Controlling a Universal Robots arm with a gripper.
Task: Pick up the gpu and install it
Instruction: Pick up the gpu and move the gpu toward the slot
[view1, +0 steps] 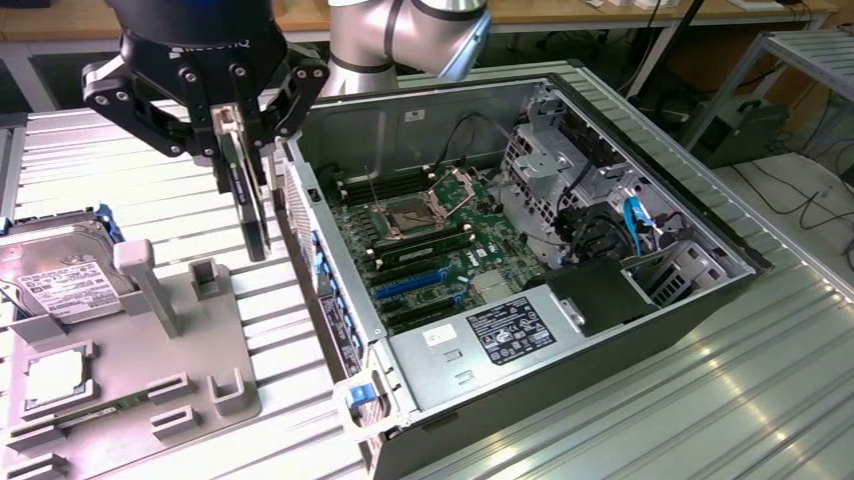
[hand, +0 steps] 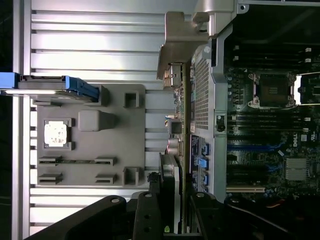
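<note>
"Ribbed metal table (view1: 747, 400) was under it all, right?"

"Yes. My claw (view1: 244, 140) was squeezing the gpu (view1: 254, 215) tight by its top edge."

"Where was the gpu?"

"It hung straight down from my claw, between the gray tray (view1: 200, 350) and the open case (view1: 400, 130). It was just beside the case wall. I could not tell if they touched. A hard drive (view1: 60, 280) stood on the tray."

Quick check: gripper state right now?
Gripper: closed, holding the gpu upright beside the open computer case.
</note>
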